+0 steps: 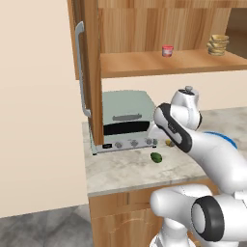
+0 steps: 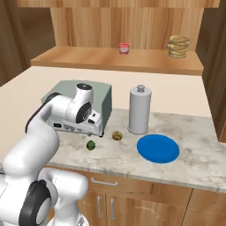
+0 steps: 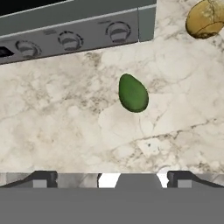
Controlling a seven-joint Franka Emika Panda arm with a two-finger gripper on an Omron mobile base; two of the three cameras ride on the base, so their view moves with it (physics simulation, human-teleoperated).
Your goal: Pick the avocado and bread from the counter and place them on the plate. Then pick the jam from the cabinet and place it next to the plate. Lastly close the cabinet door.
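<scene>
The dark green avocado (image 3: 133,92) lies on the marbled counter (image 3: 52,122), just ahead of my open gripper (image 3: 111,178) and a little right of its centre line; nothing is between the fingertips (image 3: 43,177). The avocado (image 2: 91,145) rests in front of the toaster oven, with the tan bread (image 2: 117,135) a short way to its right, also at the hand view's top right as bread (image 3: 204,19). The blue plate (image 2: 158,148) lies further right on the counter. On the shelf of the open cabinet (image 2: 114,59) stands the red jam (image 2: 124,48). From the left, the avocado (image 1: 156,157) and jam (image 1: 167,50) show.
A grey toaster oven (image 2: 103,97) stands behind the avocado, its knobs (image 3: 68,40) close to the hand. A steel canister (image 2: 140,109) stands behind the plate. The cabinet door (image 1: 89,72) hangs open at the left. A stack of tan discs (image 2: 178,46) sits on the shelf.
</scene>
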